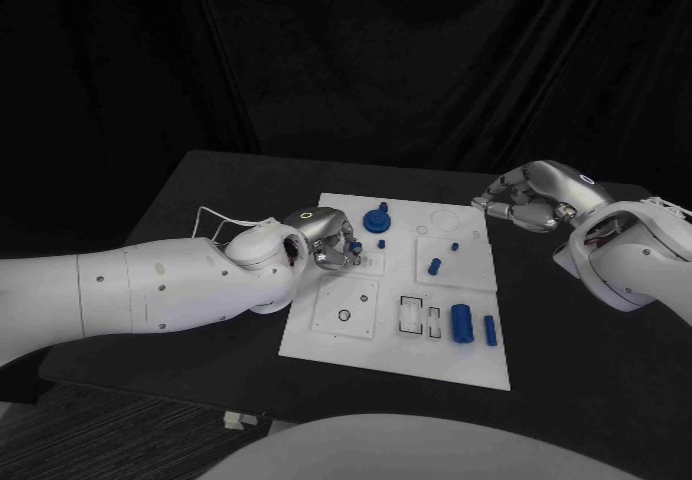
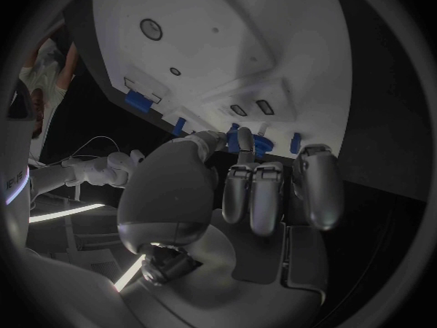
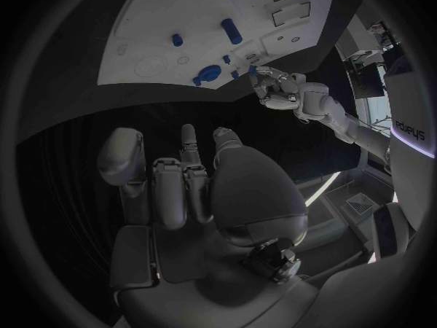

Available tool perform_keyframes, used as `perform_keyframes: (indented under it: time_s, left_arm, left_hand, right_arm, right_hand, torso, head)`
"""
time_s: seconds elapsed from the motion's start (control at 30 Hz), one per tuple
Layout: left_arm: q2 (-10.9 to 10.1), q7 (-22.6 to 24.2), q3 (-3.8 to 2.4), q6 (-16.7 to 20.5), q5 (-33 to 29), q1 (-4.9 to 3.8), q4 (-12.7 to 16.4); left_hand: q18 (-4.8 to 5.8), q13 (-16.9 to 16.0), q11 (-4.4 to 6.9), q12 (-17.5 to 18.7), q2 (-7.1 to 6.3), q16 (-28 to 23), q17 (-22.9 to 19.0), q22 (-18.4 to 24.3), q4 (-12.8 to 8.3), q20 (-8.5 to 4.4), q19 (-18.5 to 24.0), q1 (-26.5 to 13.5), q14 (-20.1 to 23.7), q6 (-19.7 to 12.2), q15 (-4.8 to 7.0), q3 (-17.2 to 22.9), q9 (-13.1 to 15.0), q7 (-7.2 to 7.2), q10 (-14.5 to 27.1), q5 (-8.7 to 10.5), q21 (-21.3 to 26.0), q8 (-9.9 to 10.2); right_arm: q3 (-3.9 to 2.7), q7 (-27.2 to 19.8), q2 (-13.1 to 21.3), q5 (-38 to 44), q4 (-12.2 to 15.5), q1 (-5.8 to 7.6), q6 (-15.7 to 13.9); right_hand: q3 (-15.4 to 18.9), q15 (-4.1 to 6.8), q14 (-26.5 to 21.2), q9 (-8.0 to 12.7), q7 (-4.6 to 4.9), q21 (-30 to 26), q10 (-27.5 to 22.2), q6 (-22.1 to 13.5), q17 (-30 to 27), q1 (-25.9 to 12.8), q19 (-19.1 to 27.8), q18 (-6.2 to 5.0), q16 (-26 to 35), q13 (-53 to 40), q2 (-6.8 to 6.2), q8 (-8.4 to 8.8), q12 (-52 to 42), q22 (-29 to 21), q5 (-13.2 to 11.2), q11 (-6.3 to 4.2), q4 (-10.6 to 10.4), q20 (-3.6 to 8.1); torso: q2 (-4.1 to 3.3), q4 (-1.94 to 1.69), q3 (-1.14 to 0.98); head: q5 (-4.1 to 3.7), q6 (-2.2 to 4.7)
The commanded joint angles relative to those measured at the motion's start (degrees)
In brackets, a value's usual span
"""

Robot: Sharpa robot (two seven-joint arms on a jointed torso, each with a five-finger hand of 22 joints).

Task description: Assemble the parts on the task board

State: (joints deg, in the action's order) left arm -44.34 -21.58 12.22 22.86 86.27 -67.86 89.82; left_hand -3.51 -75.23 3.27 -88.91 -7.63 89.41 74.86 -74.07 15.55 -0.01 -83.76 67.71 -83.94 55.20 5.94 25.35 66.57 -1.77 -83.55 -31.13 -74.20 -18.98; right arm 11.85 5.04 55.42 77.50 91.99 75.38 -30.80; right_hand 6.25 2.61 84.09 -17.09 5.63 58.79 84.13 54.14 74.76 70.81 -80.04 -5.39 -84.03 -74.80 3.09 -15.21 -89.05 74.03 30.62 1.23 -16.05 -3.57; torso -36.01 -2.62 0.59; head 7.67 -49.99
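Observation:
The white task board (image 1: 397, 345) lies in the middle of the black table. My left hand (image 1: 325, 240) hovers over the board's left edge with its fingers curled. It pinches a small blue part (image 2: 234, 140) between thumb and a finger, close to a blue round knob part (image 1: 378, 220) standing on the board. A small blue peg (image 1: 434, 266) stands mid-board. A thick blue cylinder (image 1: 462, 322) and a thinner one (image 1: 490, 330) lie near the right front. My right hand (image 1: 537, 197) hangs beyond the board's far right corner, fingers curled in, holding nothing.
Rectangular slots (image 1: 411, 313) and a round hole (image 1: 343, 316) are cut into the front of the board. A faint circle outline (image 1: 447, 215) marks its far side. Bare black table (image 1: 216, 200) surrounds the board, with a dark curtain behind it.

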Motion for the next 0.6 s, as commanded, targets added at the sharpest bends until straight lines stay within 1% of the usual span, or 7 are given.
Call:
perform_keyframes:
  time_s: [0.03,0.17,0.3,0.33,0.43,0.47,0.6]
  left_arm:
    - [-0.3,3.7,-0.07,1.8,-0.1,-0.40,0.3]
    - [-0.9,4.3,-0.08,0.6,-0.4,-1.15,0.4]
    - [-1.2,4.5,-0.08,-1.1,-1.3,-1.89,0.4]
    - [-1.2,4.6,-0.08,-1.6,-1.5,-2.09,0.3]
    - [-1.2,4.7,-0.08,-2.8,-1.9,-2.47,0.2]
    - [-1.2,4.8,-0.08,-3.2,-2.2,-2.60,0.2]
    - [-1.1,5.3,-0.09,-4.4,-3.1,-2.92,0.0]
  left_hand:
    - [0.10,-13.4,0.80,0.5,0.36,0.6,15.1,-11.5,-2.0,-0.22,-0.5,0.5,-6.1,3.6,0.79,11.4,2.5,1.84,-5.6,-1.81,0.1,-4.4]
    - [0.06,-13.2,0.93,0.8,-0.22,0.6,15.1,-11.4,-3.7,-0.27,-0.4,0.1,-6.1,4.4,0.88,14.6,3.1,1.92,-5.5,-1.93,0.3,-4.9]
    - [0.03,-13.1,0.97,0.9,-0.35,0.6,15.1,-11.4,-4.5,-0.29,-0.2,-0.2,-6.1,4.8,0.88,15.7,3.4,1.95,-5.4,-1.98,0.5,-5.1]
    - [0.02,-13.1,0.96,1.0,-0.48,0.6,15.1,-11.3,-5.0,-0.30,-0.2,-0.3,-6.1,4.9,0.88,16.3,3.6,1.95,-5.4,-2.36,0.5,-5.2]
    - [0.00,-13.0,0.97,1.1,-0.63,0.6,15.1,-11.3,-5.5,-0.30,-0.1,-0.5,-6.1,5.0,0.89,16.7,3.7,1.95,-5.3,-2.60,0.6,-5.3]
    - [-0.02,-13.0,0.98,1.1,-0.65,0.6,15.1,-11.3,-5.7,-0.31,-0.1,-0.6,-6.1,5.1,0.89,16.9,3.8,1.96,-5.3,-2.68,0.6,-5.3]
    - [-0.02,-12.9,0.97,1.2,-0.73,0.6,15.1,-11.3,-6.3,-0.31,0.0,-0.6,-6.1,5.1,0.88,17.3,3.9,1.95,-5.3,-3.04,0.6,-5.3]
  right_arm:
    - [-0.04,1.3,0.0,0.1,0.0,-0.12,0.3]
    - [-0.04,1.4,-0.2,0.1,-0.1,-0.12,0.5]
    - [-0.04,1.5,-0.3,0.0,-0.1,-0.12,0.7]
    - [-0.04,1.5,-0.3,0.0,-0.1,-0.12,0.7]
    - [-0.04,1.6,-0.4,-0.1,-0.2,-0.12,0.8]
    - [-0.04,1.6,-0.4,-0.1,-0.2,-0.13,0.9]
    - [-0.04,1.6,-0.4,-0.2,-0.2,-0.21,1.1]
  right_hand:
    - [0.6,0.28,4.2,-0.9,-0.27,0.2,5.9,-0.1,8.2,1.5,-0.3,-0.49,0.6,-15.2,0.08,-0.75,-1.0,8.1,1.3,-0.24,-0.2,0.24]
    - [0.5,0.29,4.2,-0.9,-0.29,0.1,5.9,-0.1,8.2,1.7,-0.2,-0.50,0.7,-15.2,0.08,-0.75,-1.0,8.1,1.4,-0.26,-0.1,0.24]
    - [0.5,0.30,4.2,-0.9,-0.30,0.1,5.9,-0.1,8.1,1.9,-0.2,-0.51,0.7,-15.2,0.09,-0.75,-1.0,8.1,1.4,-0.27,-0.1,0.25]
    - [0.5,0.30,4.2,-0.9,-0.30,0.1,5.9,-0.1,8.1,1.9,-0.2,-0.51,0.7,-15.2,0.09,-0.75,-1.0,8.1,1.4,-0.27,-0.1,0.25]
    - [0.4,0.31,4.2,-1.0,-0.31,0.0,5.9,0.0,8.1,2.1,-0.2,-0.51,0.7,-15.2,0.09,-0.76,-1.0,8.1,1.5,-0.28,0.0,0.25]
    - [0.4,0.31,4.2,-1.0,-0.32,0.0,5.9,0.0,8.1,2.2,-0.2,-0.51,0.7,-15.2,0.10,-0.76,-1.0,8.1,1.5,-0.29,0.0,0.25]
    - [0.2,0.33,4.2,-1.0,-0.35,-0.1,5.9,0.0,8.1,2.6,-0.2,-0.53,0.8,-15.2,0.12,-0.77,-1.0,8.1,1.6,-0.31,0.1,0.27]
  torso:
    - [-0.01,0.02,0.00]
    - [-0.03,0.03,-0.01]
    - [-0.02,0.03,-0.03]
    - [0.01,0.03,-0.04]
    - [0.03,0.05,-0.08]
    - [0.04,0.09,-0.13]
    - [0.02,0.11,-0.15]
  head:
    - [0.00,-0.01]
    - [-0.01,-0.01]
    - [-0.08,-0.01]
    - [-0.09,-0.01]
    - [-0.14,-0.01]
    - [-0.14,-0.01]
    - [-0.25,-0.01]
